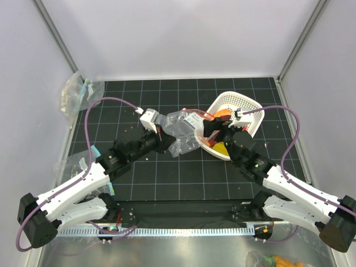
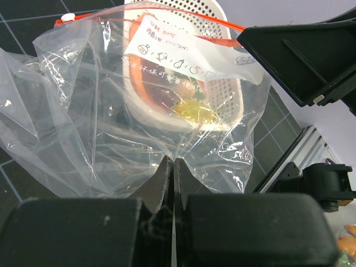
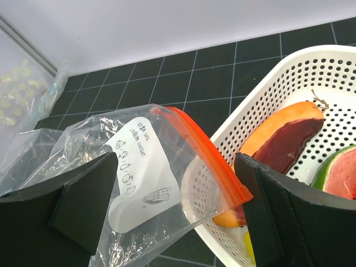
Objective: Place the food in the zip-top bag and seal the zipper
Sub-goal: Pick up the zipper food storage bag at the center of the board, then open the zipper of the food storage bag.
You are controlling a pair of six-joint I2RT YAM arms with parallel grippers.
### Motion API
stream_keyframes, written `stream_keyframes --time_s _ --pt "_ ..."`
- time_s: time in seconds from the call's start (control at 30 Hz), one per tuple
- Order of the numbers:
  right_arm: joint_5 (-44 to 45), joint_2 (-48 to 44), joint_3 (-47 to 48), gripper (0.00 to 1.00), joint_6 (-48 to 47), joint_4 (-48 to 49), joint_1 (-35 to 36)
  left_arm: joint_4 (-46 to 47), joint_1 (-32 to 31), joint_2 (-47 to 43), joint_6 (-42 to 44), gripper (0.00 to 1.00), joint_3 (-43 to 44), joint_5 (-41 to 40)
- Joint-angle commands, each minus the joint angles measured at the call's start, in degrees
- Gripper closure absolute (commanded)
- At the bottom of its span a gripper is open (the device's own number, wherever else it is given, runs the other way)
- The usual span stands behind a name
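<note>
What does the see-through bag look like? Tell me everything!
The bag is clear, crinkly plastic with a red-orange strip along its top and a white label with writing. It is crumpled, and its top edge reaches the rim of the white basket. The left pincer is shut on its bottom fold. The right pincer is open on either side of its top corner. The bag looks empty.

The white label [image 2: 189, 53] on the zip-top bag [image 2: 83, 122] reads "DATE" and "CONTENT"; other print is illegible.
</note>
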Motion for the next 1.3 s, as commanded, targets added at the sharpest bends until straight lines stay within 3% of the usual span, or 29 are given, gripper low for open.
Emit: stream_keyframes --time_s 0.0,0.07,0.13,0.17,0.23,0.27,0.3,0.33,0.37,0.4,0.47,0.57,0.83,1.13,1.27 --pt "-0.43 0.49 1.23 0.07 2.04 1.46 -0.28 4.39 -0.04 -2.46 0.66 1.00 -1.16 -0.18" --pt "-0.43 0.76 1.49 0.11 2.31 1.37 -0.28 4.83 -0.03 -4.12 0.75 1.00 -1.86 -0.27" --pt "-0.52 1.03 1.41 0.29 2.66 1.63 -0.28 5.19 -0.04 -4.57 0.75 1.00 -2.04 -0.27" --pt "-0.52 0.94 1.41 0.47 2.92 1.54 -0.28 5.19 -0.03 -4.40 0.75 1.00 -2.04 -0.18" --pt "-0.52 0.59 1.23 0.66 3.01 1.46 -0.28 5.10 -0.04 -4.05 0.66 0.99 -1.78 -0.27" --pt "-0.52 -0.11 1.15 0.75 2.92 1.46 -0.28 5.10 -0.12 -4.05 0.48 0.83 -1.95 -0.27" --pt "-0.52 -0.29 0.80 0.91 2.66 1.54 -0.28 5.01 -0.04 -4.13 0.40 0.72 -2.13 -2.27" --pt "-0.70 -0.73 0.62 0.97 2.31 1.89 -0.19 4.93 -0.12 -4.31 0.22 0.61 -2.31 -3.16" --pt "-1.39 -0.99 0.44 0.99 1.52 1.98 -0.28 4.75 -0.04 -4.66 0.13 0.44 -2.57 -4.82" --pt "-2.18 -1.25 0.36 0.99 0.99 2.51 -0.28 4.14 -0.03 -5.27 0.04 0.38 -2.57 -5.71" --pt "-6.21 -1.43 0.09 0.99 -0.67 3.21 -0.28 3.35 -0.03 -5.71 -0.04 0.28 -2.57 -7.21" --pt "-12.46 -1.17 -0.52 0.99 -3.49 5.67 -0.28 1.59 -0.04 -6.16 -0.48 0.22 -2.13 -10.90" --pt "-34.41 0.32 -0.87 0.99 -9.11 11.30 -0.02 -2.02 -0.12 -4.22 -1.89 0.20 -0.11 -15.11" --pt "-48.76 2.78 -0.18 0.99 -11.23 14.64 0.60 -3.60 -0.12 -6.68 0.04 0.26 0.15 -16.18" --pt "-51.13 4.89 1.31 0.99 -11.49 13.76 0.51 -4.83 -0.03 -9.49 0.57 0.26 -0.11 -19.68"
